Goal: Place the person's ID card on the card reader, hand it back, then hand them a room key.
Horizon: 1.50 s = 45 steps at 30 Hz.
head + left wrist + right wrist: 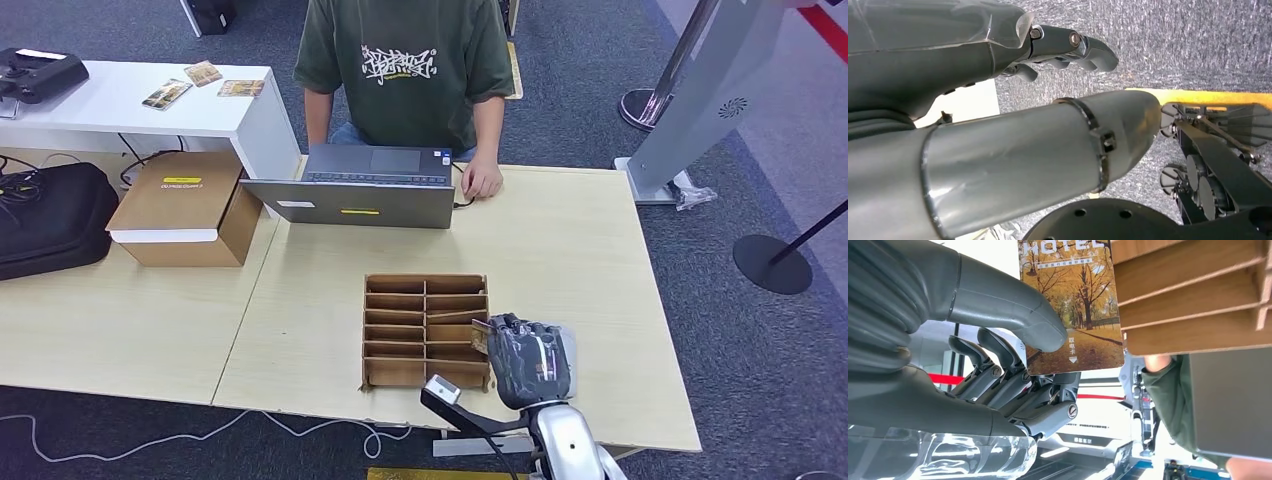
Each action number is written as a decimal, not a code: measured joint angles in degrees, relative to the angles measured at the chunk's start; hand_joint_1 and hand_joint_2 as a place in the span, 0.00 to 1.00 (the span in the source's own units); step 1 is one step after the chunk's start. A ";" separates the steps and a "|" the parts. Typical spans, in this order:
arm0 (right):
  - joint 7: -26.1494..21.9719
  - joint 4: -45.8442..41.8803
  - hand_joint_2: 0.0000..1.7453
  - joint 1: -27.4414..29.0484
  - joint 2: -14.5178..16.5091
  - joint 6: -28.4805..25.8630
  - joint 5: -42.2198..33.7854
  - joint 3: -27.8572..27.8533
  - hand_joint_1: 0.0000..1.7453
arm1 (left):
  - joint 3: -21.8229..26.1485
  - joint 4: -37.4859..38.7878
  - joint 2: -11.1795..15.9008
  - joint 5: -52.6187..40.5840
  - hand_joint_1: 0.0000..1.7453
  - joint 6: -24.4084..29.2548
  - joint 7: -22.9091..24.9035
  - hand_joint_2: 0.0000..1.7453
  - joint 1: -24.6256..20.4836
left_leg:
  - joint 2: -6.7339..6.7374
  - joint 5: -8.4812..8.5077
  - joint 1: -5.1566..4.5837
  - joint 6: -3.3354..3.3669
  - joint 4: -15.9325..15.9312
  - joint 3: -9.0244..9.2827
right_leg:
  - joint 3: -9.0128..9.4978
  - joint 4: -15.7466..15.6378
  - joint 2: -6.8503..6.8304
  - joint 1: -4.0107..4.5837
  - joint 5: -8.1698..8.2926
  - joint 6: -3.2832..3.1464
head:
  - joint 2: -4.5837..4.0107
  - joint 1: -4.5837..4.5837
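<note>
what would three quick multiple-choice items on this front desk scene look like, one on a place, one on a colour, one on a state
1. Where is the laptop?
A. on the table's far edge, in front of the person
B. inside the cardboard box
C. on the white shelf

2. What colour is the person's shirt?
A. red
B. dark green
C. white

3. What is the right hand doing?
A. resting flat on the table
B. hanging open over the floor
C. pinching a room key card beside the wooden divider tray

Answers: 1 A, it sits before the seated person; 2 B, the head view shows green; 3 C, the right wrist view shows thumb and fingers on the card.
</note>
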 joint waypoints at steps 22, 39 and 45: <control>-12.68 -11.58 1.00 6.52 12.26 -10.94 -22.57 -18.08 1.00 | -0.04 0.06 -0.91 0.01 0.00 0.62 -0.09 0.00 -0.03 | 0.00 0.00 -0.01 0.00 0.00 0.00 | -0.01 0.00 0.00 0.00 0.00 0.00 | -0.01 0.00; -19.20 -14.83 1.00 8.49 19.31 -10.65 -58.80 -37.16 1.00 | -0.04 0.07 -1.07 0.01 0.00 1.19 0.96 0.00 -0.15 | -0.01 -0.01 -0.01 0.01 0.00 -0.01 | 0.00 -0.01 -0.01 0.00 -0.01 0.00 | -0.01 0.00; -19.27 -15.18 1.00 9.03 19.75 -12.62 -58.26 -40.68 1.00 | -0.05 0.07 -1.20 0.01 0.00 1.61 0.98 0.00 -0.18 | 0.00 -0.02 -0.01 0.03 0.00 -0.01 | 0.00 0.00 -0.01 0.00 -0.01 0.00 | 0.00 0.00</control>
